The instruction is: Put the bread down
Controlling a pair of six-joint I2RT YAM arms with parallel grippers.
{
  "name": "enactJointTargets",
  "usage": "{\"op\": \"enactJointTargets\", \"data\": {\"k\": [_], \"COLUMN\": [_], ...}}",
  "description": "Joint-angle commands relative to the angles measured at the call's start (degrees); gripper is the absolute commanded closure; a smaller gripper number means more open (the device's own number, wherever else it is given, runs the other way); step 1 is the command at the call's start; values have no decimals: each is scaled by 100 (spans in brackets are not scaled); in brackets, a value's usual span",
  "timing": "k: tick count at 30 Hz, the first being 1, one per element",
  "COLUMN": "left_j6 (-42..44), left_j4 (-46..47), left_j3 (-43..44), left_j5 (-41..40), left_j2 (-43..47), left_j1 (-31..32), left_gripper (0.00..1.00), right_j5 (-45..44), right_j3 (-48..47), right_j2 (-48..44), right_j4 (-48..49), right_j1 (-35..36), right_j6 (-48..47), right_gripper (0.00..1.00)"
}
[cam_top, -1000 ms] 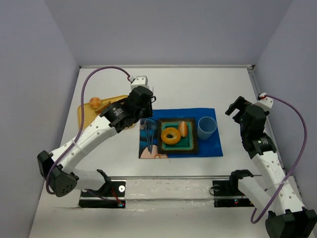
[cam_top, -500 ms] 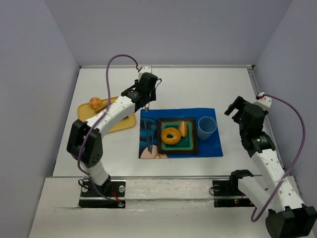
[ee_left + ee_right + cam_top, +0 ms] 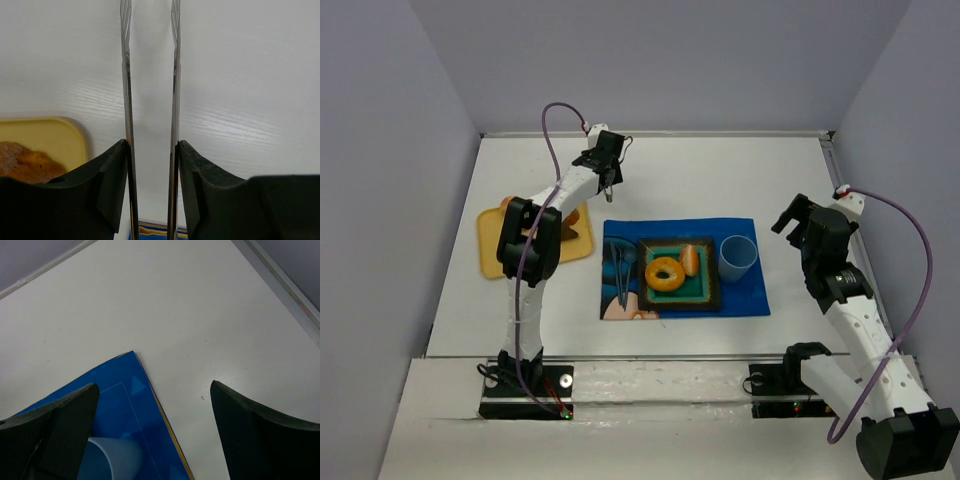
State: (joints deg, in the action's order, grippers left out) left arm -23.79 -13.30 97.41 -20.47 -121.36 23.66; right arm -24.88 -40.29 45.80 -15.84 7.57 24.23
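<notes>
A ring-shaped bagel [image 3: 665, 273] and a small oval roll [image 3: 690, 259] lie side by side on a dark square plate [image 3: 712, 296] on the blue mat [image 3: 750, 300]. My left gripper [image 3: 607, 165] is stretched to the far side of the table, well behind the mat. It is shut on metal tongs [image 3: 127, 100]. The two blades stand apart over bare white table with nothing between them. My right gripper [image 3: 155, 405] is open and empty, hovering over the mat's far right corner near the light blue cup [image 3: 110, 457].
A yellow tray [image 3: 495, 255] sits left of the mat, partly under my left arm. A brown baked piece [image 3: 25, 162] lies on it. Dark utensils [image 3: 622, 268] lie on the mat's left part. Grey walls close in the table on three sides.
My left arm has swung away from the mat's left edge and stretched toward the back wall, carrying the tongs. It now covers part of the yellow tray. The right arm has barely moved.
</notes>
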Motion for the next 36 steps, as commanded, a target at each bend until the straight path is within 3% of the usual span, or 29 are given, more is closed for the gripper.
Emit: {"op": "enactJointTargets", "data": {"k": [1, 10, 13, 17, 20, 28, 33, 36], "left_j6": [-161, -451, -451, -407, -250, 103, 95, -520], "left_j4": [143, -76, -85, -76, -59, 64, 758, 802], "left_j3": [515, 666, 613, 587, 639, 298, -1485, -2504], "left_j5": [-255, -756, -661, -511, -423, -703, -1512, -1285], "left_j2": [-300, -696, -652, -433, -73, 1734, 3623, 4529], "left_j1": [7, -37, -54, -46, -37, 436, 1009, 1027], "left_gripper": [47, 34, 26, 3, 1, 1, 1, 1], "right_j5": [-148, -271, -271, -210, -175, -78, 18, 98], "right_j3": [-49, -66, -75, -102, -102, -75, -84, -58], "right_j2": [122, 245, 315, 360, 298, -44, -212, -343], "right_j4": [230, 230, 230, 221, 221, 221, 221, 212], "right_j1": [-10, -10, -10, -10, -10, -10, -10, -10], "right_j6": [-24, 12, 21, 12, 29, 20, 29, 29], "right_gripper": [2, 2, 2, 0, 0, 0, 0, 0]}}
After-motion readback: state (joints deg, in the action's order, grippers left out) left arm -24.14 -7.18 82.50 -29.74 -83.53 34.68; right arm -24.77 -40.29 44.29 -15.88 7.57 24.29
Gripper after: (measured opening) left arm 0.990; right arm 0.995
